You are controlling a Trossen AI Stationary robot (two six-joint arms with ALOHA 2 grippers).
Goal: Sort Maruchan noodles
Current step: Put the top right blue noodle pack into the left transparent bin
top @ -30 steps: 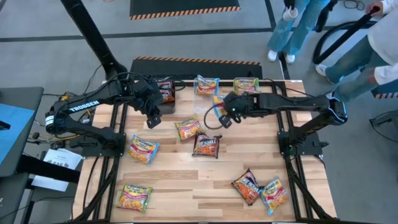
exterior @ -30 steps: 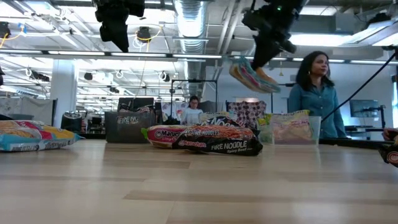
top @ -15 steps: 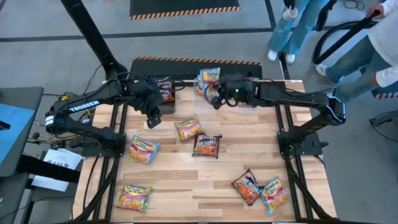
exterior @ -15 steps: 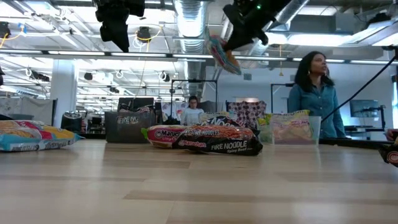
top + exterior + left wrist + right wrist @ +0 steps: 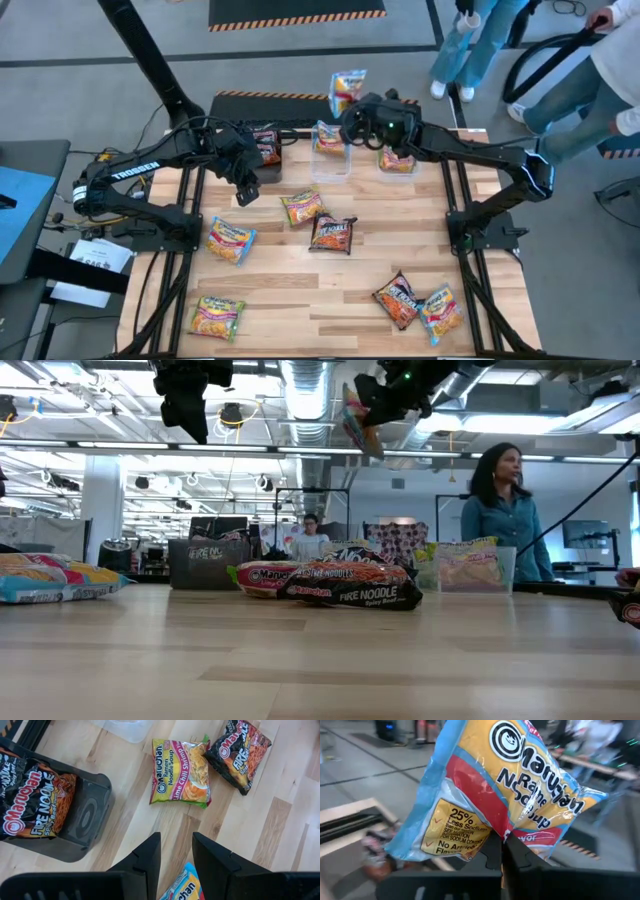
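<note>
My right gripper (image 5: 352, 112) is high over the table's far edge, shut on a blue-edged Maruchan packet (image 5: 347, 90), which also shows in the low view (image 5: 355, 418). My left gripper (image 5: 245, 187) hangs open and empty above the table's left half, its fingers (image 5: 150, 855) above a blue-edged packet (image 5: 186, 887). Lying flat on the table are a green/yellow-edged packet (image 5: 302, 207), a maroon packet (image 5: 333, 234) and a blue-edged packet (image 5: 230, 240). My right gripper pinches the blue-edged packet between its two fingers at one edge (image 5: 490, 834), near that edge's middle. The packet is lifted clear of the table and sticks out past the fingertips, tilted (image 5: 352, 422).
A black box (image 5: 266, 146) holding maroon packets stands at the far left. Two clear tubs (image 5: 330, 160) (image 5: 398, 160) with packets stand at the far middle. More packets lie near the front edge (image 5: 217, 317) (image 5: 398, 298) (image 5: 441, 312). People stand beyond the far right corner (image 5: 480, 40).
My right gripper has gone up and toward the table's far edge with the blue-edged packet, from above the table's middle to above the far edge near the clear tubs. The packet stays pinched and clear of the table and has turned with the gripper.
</note>
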